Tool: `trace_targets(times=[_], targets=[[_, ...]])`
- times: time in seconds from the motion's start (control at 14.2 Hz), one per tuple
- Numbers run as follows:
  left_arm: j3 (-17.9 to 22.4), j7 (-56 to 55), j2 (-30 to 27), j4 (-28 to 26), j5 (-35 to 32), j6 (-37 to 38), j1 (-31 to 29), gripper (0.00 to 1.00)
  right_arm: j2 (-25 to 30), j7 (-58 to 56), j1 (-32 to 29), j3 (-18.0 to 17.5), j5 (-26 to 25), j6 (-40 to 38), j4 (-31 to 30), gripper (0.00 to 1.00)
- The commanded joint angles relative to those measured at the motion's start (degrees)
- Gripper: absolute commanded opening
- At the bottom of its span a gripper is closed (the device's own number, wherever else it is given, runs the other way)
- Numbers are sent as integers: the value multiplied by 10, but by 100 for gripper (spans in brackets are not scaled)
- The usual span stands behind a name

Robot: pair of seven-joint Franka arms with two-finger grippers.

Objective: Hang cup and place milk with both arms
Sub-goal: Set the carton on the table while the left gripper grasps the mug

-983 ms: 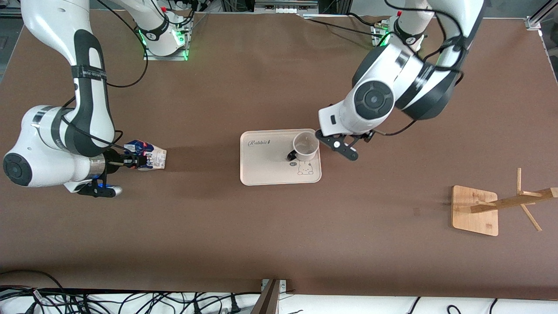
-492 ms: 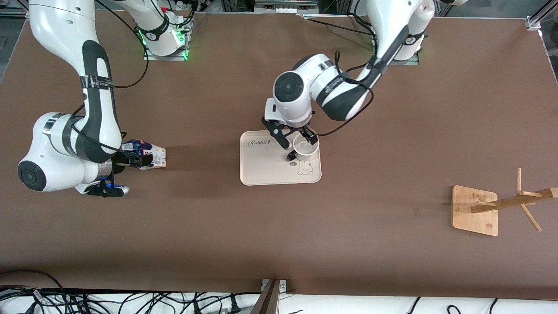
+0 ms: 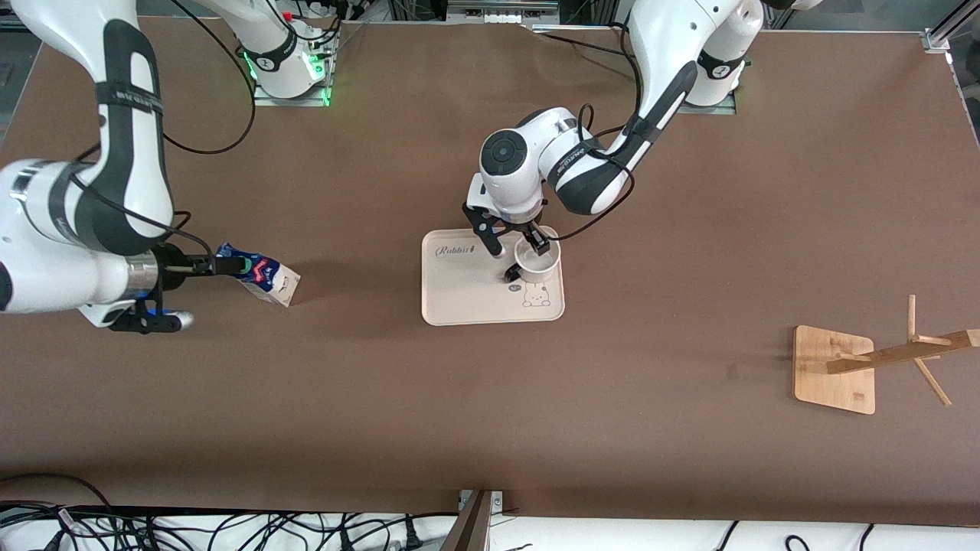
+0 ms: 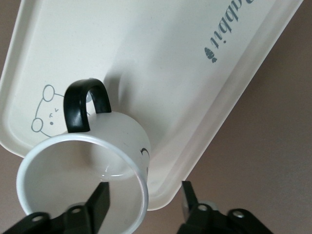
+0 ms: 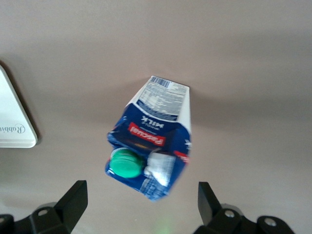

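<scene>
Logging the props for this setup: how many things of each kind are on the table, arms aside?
Cup: 1
Milk carton: 1
Tray: 1
Wooden rack: 1
Total: 4

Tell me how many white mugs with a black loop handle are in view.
1. The white mug with a black loop handle stands on the cream rabbit-print tray, at its corner toward the left arm's base. No others show; none seems hidden.
</scene>
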State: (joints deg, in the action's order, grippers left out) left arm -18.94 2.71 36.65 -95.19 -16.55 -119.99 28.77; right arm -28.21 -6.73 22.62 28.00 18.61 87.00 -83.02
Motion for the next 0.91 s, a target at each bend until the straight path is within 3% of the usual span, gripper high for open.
trace_targets(times=[0.0, 0.42, 0.63, 0.84], targets=[[0, 9, 2, -5, -13, -6, -2, 0, 46, -6, -2, -2, -29, -12, -7, 100], [0, 1, -9, 6, -4, -3, -3, 0, 52, -6, 0, 0, -69, -76, 58, 100], [0, -30, -40, 52, 33, 26, -8, 0, 52, -4, 3, -1, -69, -80, 75, 100], [11, -91, -84, 111, 43, 101, -20, 0, 53, -2, 6, -1, -69, -80, 78, 100]])
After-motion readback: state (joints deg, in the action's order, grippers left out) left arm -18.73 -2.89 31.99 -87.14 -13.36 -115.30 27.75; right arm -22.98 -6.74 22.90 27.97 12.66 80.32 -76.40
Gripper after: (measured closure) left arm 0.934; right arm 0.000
